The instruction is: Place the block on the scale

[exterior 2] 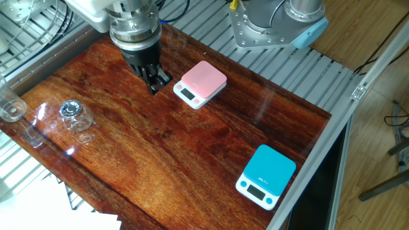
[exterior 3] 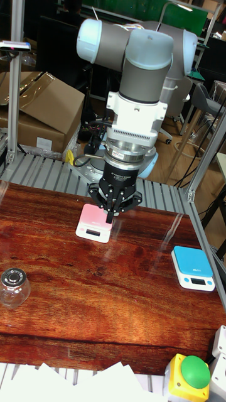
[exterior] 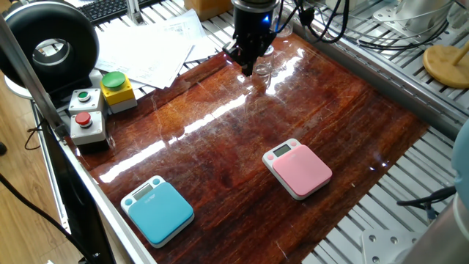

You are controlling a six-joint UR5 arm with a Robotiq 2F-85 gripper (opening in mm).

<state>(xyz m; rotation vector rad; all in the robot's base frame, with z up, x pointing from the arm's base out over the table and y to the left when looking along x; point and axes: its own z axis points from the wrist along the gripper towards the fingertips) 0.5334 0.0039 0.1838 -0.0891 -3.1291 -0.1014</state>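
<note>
The block (exterior 2: 75, 115) is a small clear jar standing on the wooden table near its left edge; it shows again as the block (exterior 3: 15, 286) and, beside the fingers, as the block (exterior: 264, 72). The pink scale (exterior 2: 203, 81) lies flat with nothing on it, as the scale (exterior: 299, 169) and the scale (exterior 3: 93, 222) also show. My gripper (exterior 2: 155, 87) hangs over the table between the two, nearer the scale. Its fingers are pressed together and hold nothing. The gripper (exterior: 248, 68) and the gripper (exterior 3: 112, 218) point straight down.
A blue scale (exterior 2: 268, 174) lies toward the near right corner. A taller clear glass (exterior 2: 10, 109) stands at the table's left edge. Push-button boxes (exterior: 89, 117), a yellow box with a green button (exterior: 117, 89) and loose papers (exterior: 146, 44) sit beyond that side.
</note>
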